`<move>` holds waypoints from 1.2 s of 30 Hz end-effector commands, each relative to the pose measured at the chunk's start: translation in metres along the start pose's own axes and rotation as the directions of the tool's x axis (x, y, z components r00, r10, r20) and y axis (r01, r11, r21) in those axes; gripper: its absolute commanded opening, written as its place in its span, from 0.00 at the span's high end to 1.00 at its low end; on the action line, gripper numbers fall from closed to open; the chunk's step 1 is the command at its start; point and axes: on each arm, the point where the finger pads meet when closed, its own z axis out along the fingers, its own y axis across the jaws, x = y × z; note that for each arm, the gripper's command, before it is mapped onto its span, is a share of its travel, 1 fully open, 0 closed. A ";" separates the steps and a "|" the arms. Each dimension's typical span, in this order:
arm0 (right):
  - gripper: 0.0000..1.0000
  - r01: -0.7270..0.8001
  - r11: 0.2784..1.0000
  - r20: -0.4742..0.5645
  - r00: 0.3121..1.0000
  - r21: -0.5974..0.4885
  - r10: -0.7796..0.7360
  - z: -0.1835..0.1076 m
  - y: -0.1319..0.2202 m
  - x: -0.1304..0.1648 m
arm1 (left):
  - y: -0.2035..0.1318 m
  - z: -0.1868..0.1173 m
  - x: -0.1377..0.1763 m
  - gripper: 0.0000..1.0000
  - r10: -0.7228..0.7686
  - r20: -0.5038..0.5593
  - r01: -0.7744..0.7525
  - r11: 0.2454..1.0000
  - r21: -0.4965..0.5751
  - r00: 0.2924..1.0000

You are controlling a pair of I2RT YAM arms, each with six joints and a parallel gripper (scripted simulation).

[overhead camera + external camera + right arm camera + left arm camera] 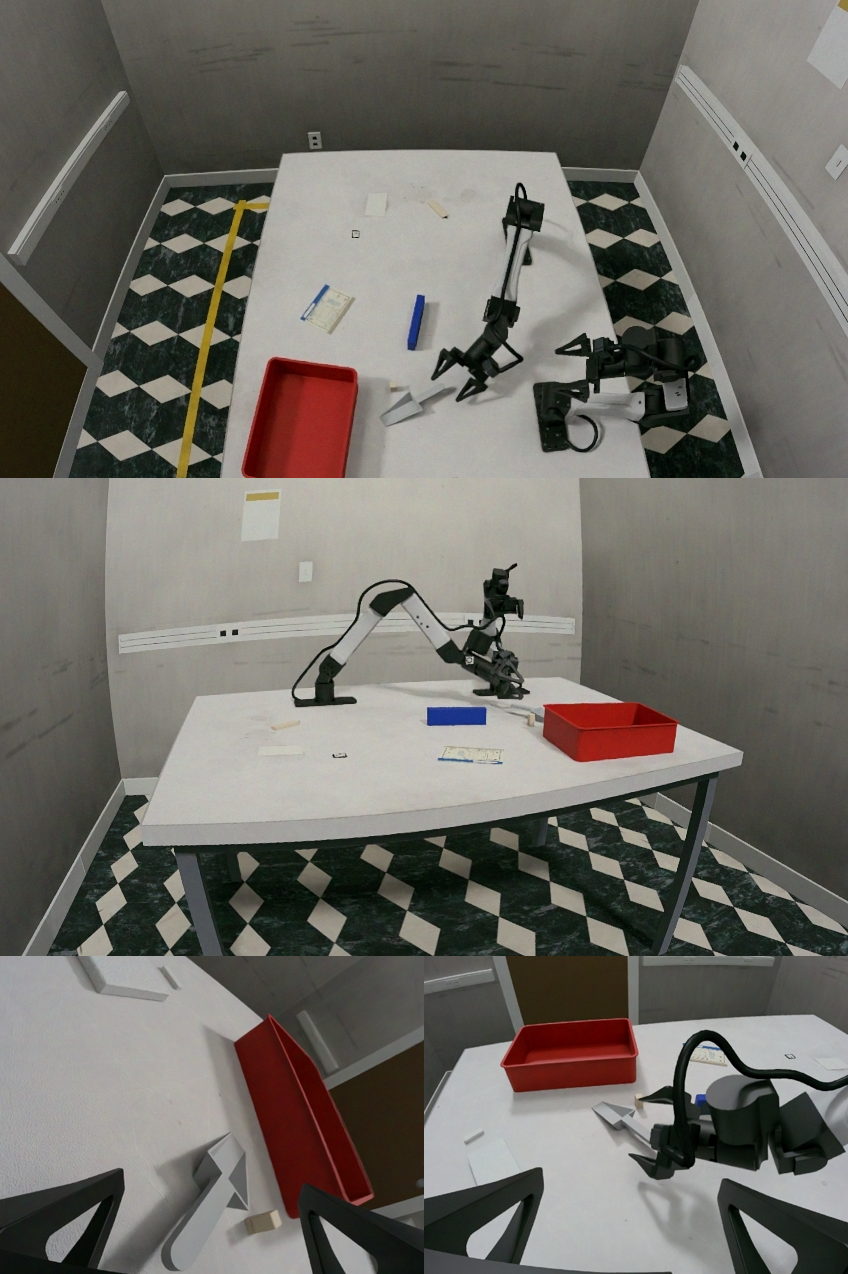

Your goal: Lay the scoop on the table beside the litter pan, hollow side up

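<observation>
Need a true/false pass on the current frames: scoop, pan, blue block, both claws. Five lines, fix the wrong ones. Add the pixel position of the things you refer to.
1. The right claw (456, 385) is clamped on the scoop's handle. False: it is open, and the scoop (409, 406) (617, 1115) (222, 1178) is out of its grasp.
2. The scoop's blade lies outside the red litter pan (353, 408) (623, 739) (571, 1074) (284, 1120). True.
3. The left claw (633, 1184) is shut. False: it is open, with nothing between its fingers.
4. The blue block (416, 322) (456, 716) stands inside the pan. False: it is on the table, away from the pan.
5. The small tan block (530, 719) (638, 1101) (262, 1221) is outside the pan, near the scoop. True.
</observation>
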 end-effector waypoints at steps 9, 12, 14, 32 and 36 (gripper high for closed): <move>0.00 -0.518 0.817 -0.163 0.855 -0.253 0.492 -0.022 -0.012 0.019 | -0.001 -0.002 0.007 0.00 0.005 -0.025 -0.005 1.000 0.003 1.000; 0.00 -0.621 0.740 -0.217 0.784 -0.259 0.582 -0.031 -0.026 0.028 | -0.001 -0.002 0.007 0.00 0.005 -0.025 -0.005 1.000 0.003 1.000; 0.00 -0.658 0.710 -0.234 0.753 -0.250 0.615 -0.034 -0.036 0.033 | -0.001 -0.002 0.007 0.00 0.005 -0.025 -0.005 1.000 0.003 1.000; 0.00 -0.689 0.690 -0.239 0.724 -0.221 0.647 -0.034 -0.053 0.044 | -0.001 -0.002 0.007 0.00 0.005 -0.025 -0.005 1.000 0.003 1.000; 0.00 -0.689 0.690 -0.239 0.724 -0.221 0.647 -0.034 -0.053 0.044 | -0.001 -0.002 0.007 0.00 0.005 -0.025 -0.005 1.000 0.003 1.000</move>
